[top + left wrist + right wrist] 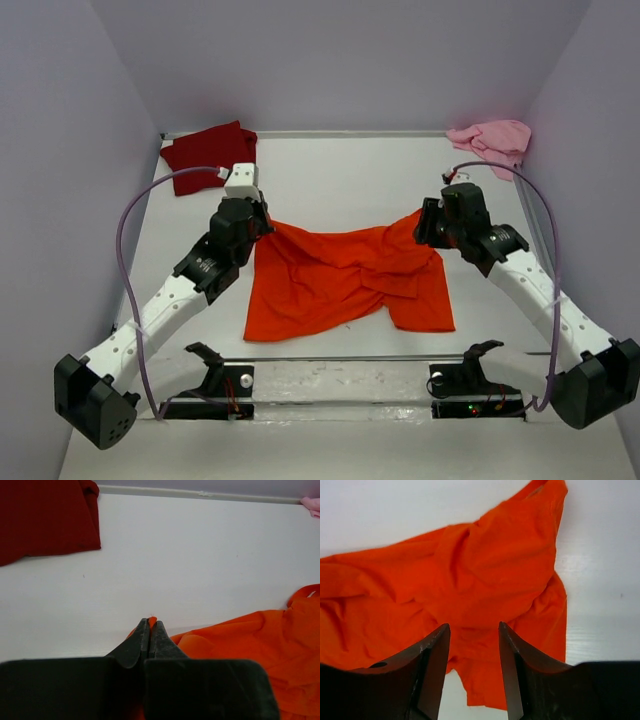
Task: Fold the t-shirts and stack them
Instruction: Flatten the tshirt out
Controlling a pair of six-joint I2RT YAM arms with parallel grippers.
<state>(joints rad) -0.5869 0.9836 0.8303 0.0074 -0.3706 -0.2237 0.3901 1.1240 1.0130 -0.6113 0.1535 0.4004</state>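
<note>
Orange t-shirt: lying rumpled on the tabletop between the two arms. Far corners drawn out toward each tool, middle creased, near right part doubled over itself.
Dark red t-shirt: beyond the orange t-shirt, off its far left corner. Lying loose, no neat fold to be made out, well apart from the orange cloth.
Pale pink t-shirt: beyond the orange t-shirt, off its far right corner, crumpled in a heap and well apart.
Left tool: pressed together at the orange t-shirt's far left corner, pinching a thin edge of cloth, with a sliver of orange showing past the tips.
Right tool: spread over the orange t-shirt's far right part, gripping nothing. Only flat-lying cloth visible between the fingers; the tool is well above it.
Handling: judged light, limp and without stiffness. Likely to sag and wrinkle wherever unsupported and to slide easily over the smooth tabletop. Not fragile.
Where to take hold: probably best at a hem, sleeve edge or corner, pinching a thin edge. Two holds well apart should keep the cloth taut, while a pinch in the middle would likely only bunch it.
Containers: none in view.
Progress: judged early, with the orange t-shirt not yet folded and no stack begun.
</note>
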